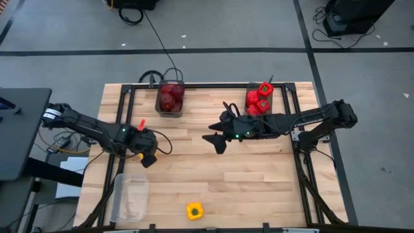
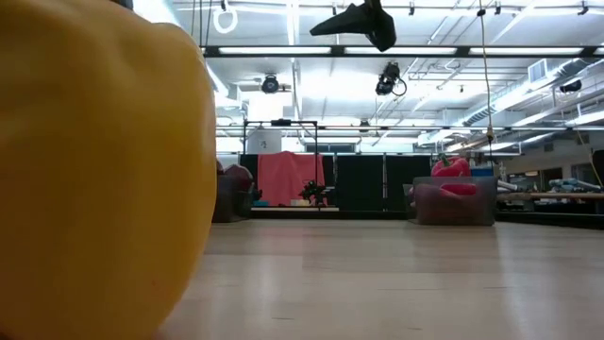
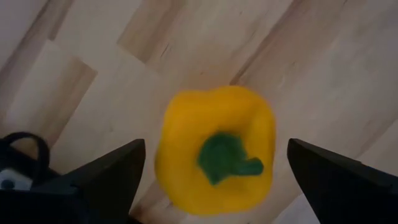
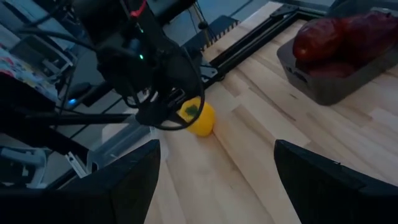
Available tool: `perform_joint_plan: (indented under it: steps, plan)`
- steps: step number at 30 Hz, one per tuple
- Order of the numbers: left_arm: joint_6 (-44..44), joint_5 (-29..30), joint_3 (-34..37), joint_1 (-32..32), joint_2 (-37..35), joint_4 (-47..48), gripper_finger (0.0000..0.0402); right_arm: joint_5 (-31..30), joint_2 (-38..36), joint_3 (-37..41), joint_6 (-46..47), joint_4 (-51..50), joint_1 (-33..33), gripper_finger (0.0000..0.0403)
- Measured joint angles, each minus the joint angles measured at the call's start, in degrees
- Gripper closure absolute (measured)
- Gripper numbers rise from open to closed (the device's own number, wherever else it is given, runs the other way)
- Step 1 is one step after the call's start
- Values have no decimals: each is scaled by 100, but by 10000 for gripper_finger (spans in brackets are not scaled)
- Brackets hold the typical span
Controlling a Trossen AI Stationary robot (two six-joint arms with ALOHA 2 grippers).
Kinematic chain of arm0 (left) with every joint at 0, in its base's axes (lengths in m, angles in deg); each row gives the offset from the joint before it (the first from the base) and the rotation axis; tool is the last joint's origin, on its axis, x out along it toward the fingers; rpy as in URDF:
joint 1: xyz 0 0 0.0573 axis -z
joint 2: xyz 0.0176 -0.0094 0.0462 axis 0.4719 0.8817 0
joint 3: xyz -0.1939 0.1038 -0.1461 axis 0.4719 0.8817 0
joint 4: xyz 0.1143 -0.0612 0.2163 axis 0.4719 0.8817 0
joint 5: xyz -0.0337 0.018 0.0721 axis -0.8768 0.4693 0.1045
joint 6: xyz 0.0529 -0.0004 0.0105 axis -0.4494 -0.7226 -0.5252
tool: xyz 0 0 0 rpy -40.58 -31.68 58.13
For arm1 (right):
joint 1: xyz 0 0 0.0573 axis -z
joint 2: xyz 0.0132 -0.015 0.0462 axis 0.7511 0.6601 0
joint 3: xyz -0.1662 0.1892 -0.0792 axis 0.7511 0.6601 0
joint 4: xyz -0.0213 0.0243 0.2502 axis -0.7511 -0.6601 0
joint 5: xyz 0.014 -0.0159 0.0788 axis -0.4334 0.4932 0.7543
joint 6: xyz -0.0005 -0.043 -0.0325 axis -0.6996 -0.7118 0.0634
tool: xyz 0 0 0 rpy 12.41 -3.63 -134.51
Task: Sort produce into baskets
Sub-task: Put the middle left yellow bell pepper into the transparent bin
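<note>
High view: left tool sits over the left part of the worktop, above a yellow pepper that shows here only as a sliver under the arm. Right tool hangs mid-worktop, fingers spread, holding nothing. A second yellow pepper lies alone at the near edge. Clear tub at the near left looks empty. Two dark bins at the far edge: left bin holds maroon fruits, right bin holds red peppers.

Left wrist view gives what the high view hides: the first pepper stem-up on the wood, between the two spread fingers. No contact visible; tool released.

Right wrist view: the left arm's tool stands directly over that pepper, maroon bin beyond, and its own fingers wide apart.

Low view: the near-edge pepper fills the left of frame, cut off by the edges. Right tool hangs high. Both bins are small and far across the worktop.

Surface: pale wood planks in a black frame. Room: grey floor with dark tape lines and cables; ceiling strip lights, dark partitions and a red cloth behind.

Hard to tell: the count of fruits in either bin.
</note>
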Motion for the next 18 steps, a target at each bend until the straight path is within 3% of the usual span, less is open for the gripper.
perform_joint_plan:
  steps: [8,14,18]
  plan:
    - [91,203,509,0,3,-361,14,20,0,0,4,50,8,80]
    - [105,284,509,0,-2,-337,102,20,0,0,1,47,86,80]
    - [15,39,481,-4,-2,-294,108,22,0,0,0,43,109,80]
